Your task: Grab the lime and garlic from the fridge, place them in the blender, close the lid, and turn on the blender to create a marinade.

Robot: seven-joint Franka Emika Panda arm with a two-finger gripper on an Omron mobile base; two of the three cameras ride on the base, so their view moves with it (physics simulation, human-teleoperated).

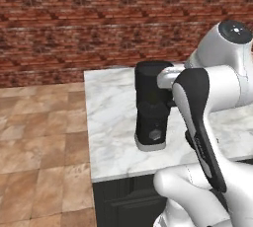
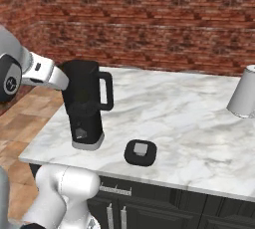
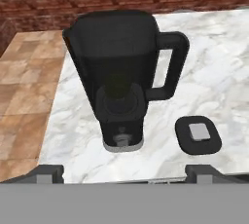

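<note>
The black blender with its dark jug, looped side handle and grey base rim (image 2: 87,106) stands upright near the left front corner of the white marble desk (image 2: 189,118), its grey knob facing the desk's front edge. In the hand view the blender (image 3: 121,79) sits directly ahead of the end effector (image 3: 124,174), whose two dark finger tips show at the bottom corners, set wide apart and holding nothing: it is released. The jug's mouth is uncovered, and a dim yellow-green shape low inside the jug may be the lime (image 3: 116,84), though the dark wall makes that hard to tell.

The flat black rounded-square lid with a light grey square cap (image 2: 140,153) lies flat on the desk, near the blender's base on its handle side and close to the front edge; it does not touch the blender. In the hand view the lid (image 3: 198,134) lies ahead of the right finger tip, apart from it.

A pale grey tapered roll (image 2: 244,93) stands well apart at the desk's far right. In the left base view the white arm crosses in front of the blender (image 1: 153,107).
</note>
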